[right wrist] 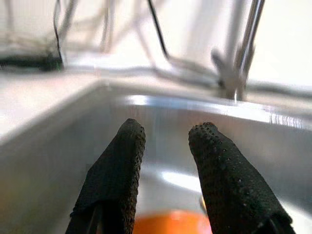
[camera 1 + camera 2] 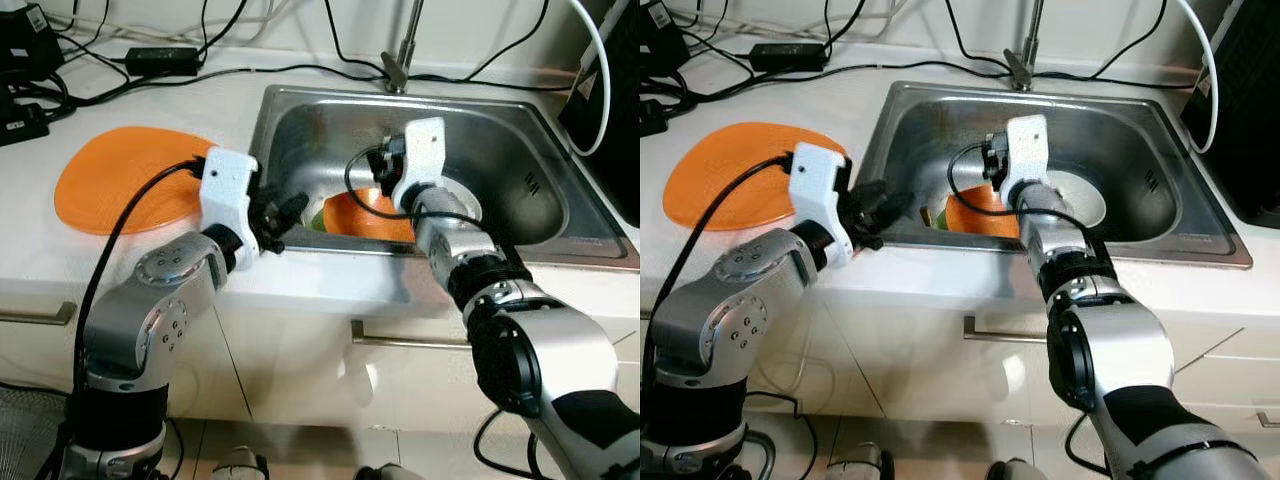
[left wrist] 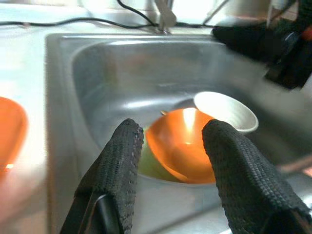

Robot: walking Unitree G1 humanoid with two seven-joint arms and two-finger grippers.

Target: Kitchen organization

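An orange bowl (image 2: 372,214) lies tilted in the steel sink (image 2: 300,97), on top of a green dish (image 2: 317,219), with a white bowl (image 2: 458,199) just behind it. My left gripper (image 2: 286,214) hovers open at the sink's front left edge, its fingers pointing at the orange bowl (image 3: 182,145) and framing it without touching. My right gripper (image 2: 377,165) hangs open above the orange bowl (image 1: 170,223), aimed toward the sink's back wall and holding nothing. A flat orange plate (image 2: 122,179) rests on the counter left of the sink.
A faucet (image 2: 400,58) stands behind the sink. Black cables and a power adapter (image 2: 160,59) lie along the counter's back. A dark appliance (image 2: 608,95) stands at the right edge. A drawer handle (image 2: 405,341) sits below the counter front.
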